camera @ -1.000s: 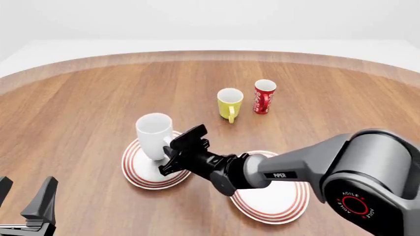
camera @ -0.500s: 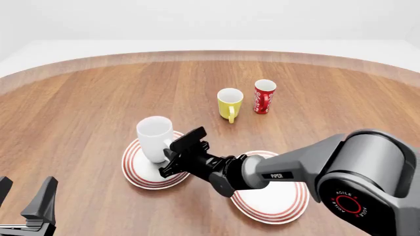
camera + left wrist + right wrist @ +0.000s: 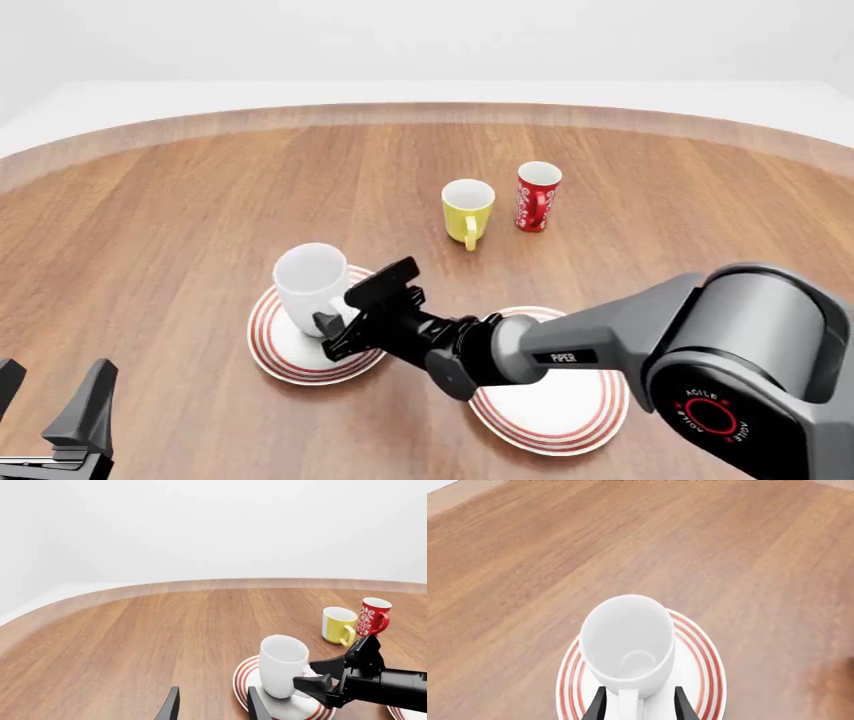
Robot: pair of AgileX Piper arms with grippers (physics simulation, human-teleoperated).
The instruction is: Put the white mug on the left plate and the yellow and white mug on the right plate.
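Observation:
The white mug (image 3: pixel 310 283) stands on the left plate (image 3: pixel 274 350), its handle towards my right gripper (image 3: pixel 336 322). In the right wrist view the mug (image 3: pixel 627 645) sits on the plate (image 3: pixel 704 670). The right gripper (image 3: pixel 639 707) is open, with a finger on each side of the handle and a gap on both sides. The yellow and white mug (image 3: pixel 467 210) stands on the table further back, and the left wrist view shows it too (image 3: pixel 338 625). The right plate (image 3: pixel 561 415) lies partly under my right arm. My left gripper (image 3: pixel 54 420) is open and empty at the near left.
A slim red mug (image 3: pixel 538 196) with white markings stands just right of the yellow mug, close beside it. The brown wooden table has a curved far edge (image 3: pixel 427 110). My right arm reaches across from the right, over the right plate.
The white mug has come down onto the left plate and shifted slightly left. The right gripper stays at its handle. The left arm has not moved.

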